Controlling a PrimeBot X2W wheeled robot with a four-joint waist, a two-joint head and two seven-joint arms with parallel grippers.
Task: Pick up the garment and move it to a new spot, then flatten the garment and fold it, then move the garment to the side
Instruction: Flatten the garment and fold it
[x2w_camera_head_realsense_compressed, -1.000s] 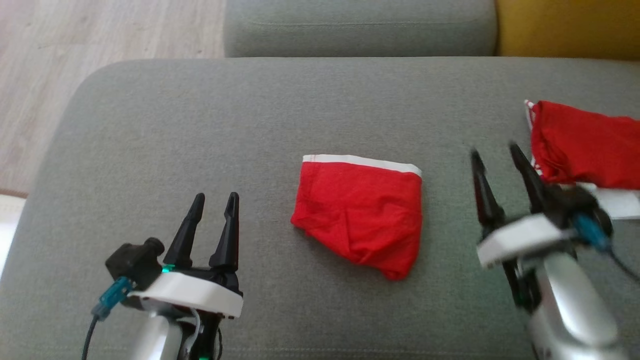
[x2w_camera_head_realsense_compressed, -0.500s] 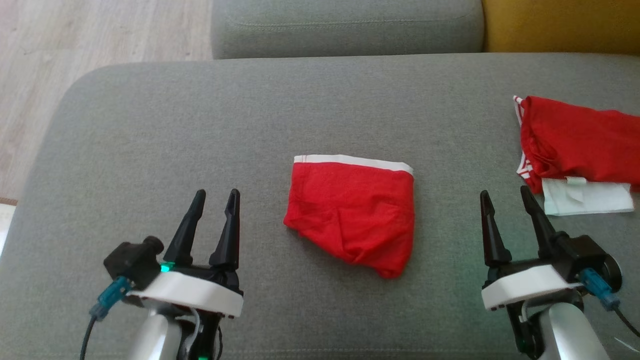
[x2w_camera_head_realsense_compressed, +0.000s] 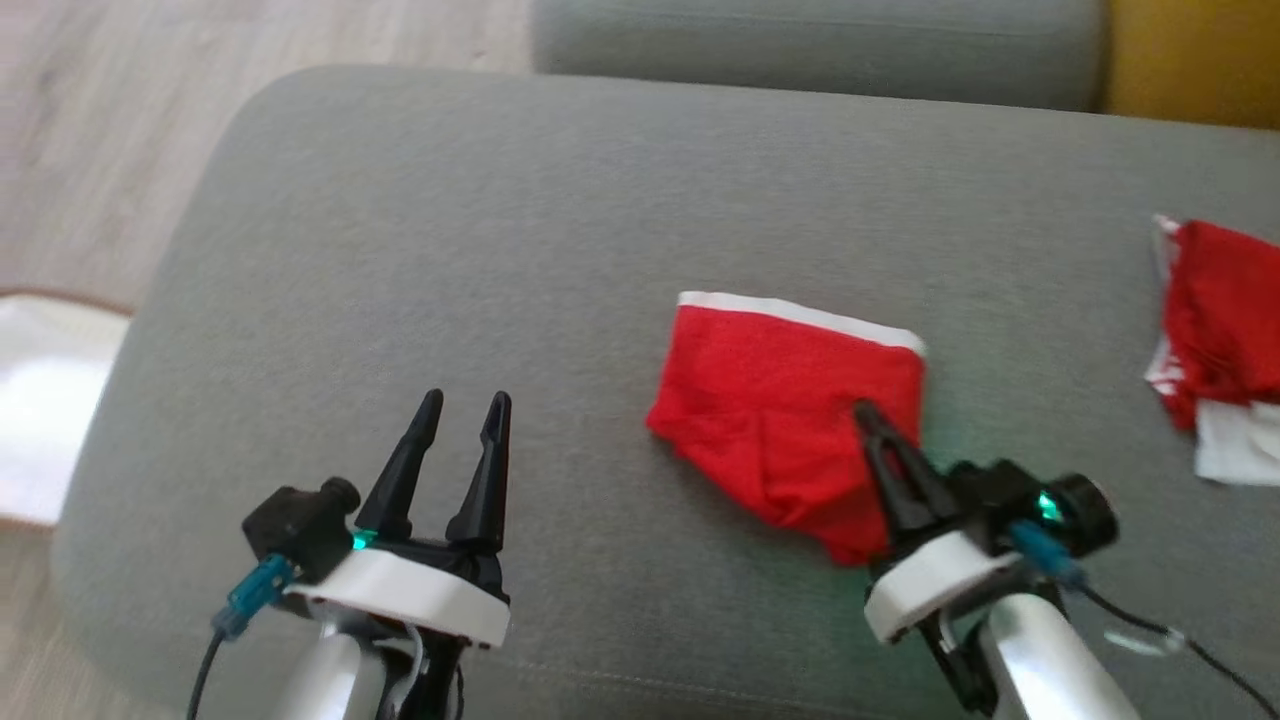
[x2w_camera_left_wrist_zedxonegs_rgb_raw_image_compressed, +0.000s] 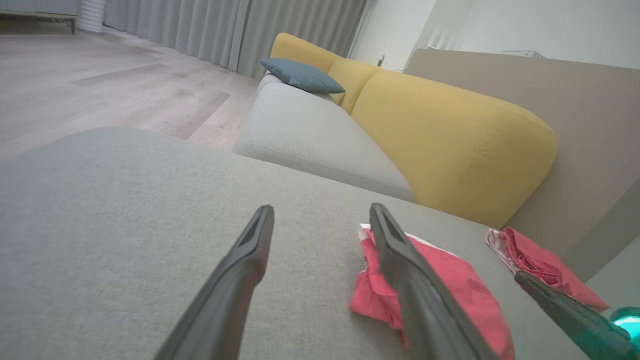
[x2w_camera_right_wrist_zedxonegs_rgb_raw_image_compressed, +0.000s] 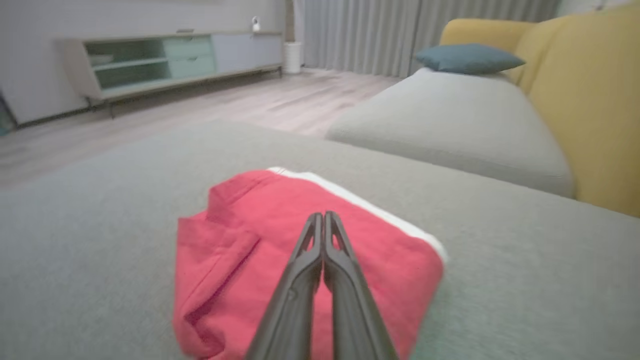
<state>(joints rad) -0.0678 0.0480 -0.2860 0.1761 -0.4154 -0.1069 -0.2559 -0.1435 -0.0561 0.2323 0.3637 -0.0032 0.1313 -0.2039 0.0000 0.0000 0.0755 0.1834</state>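
The red garment looks light and limp, best pinched at its waistband. The right gripper sits closed over it, apparently empty; the left gripper is open.

- Soft, even daylight everywhere; shadows are weak.
- The head view is slightly smeared; the white patch at its left edge is washed out.
- A green glow lies on the cushion beside the right gripper.
- Near fingers look blurred in wrist views.

1. Nothing readable from my cameras: no words, brands or numbers.
2. Faint marks on the yellow backrest, too small to read.
3. White cloth piece is blurred.
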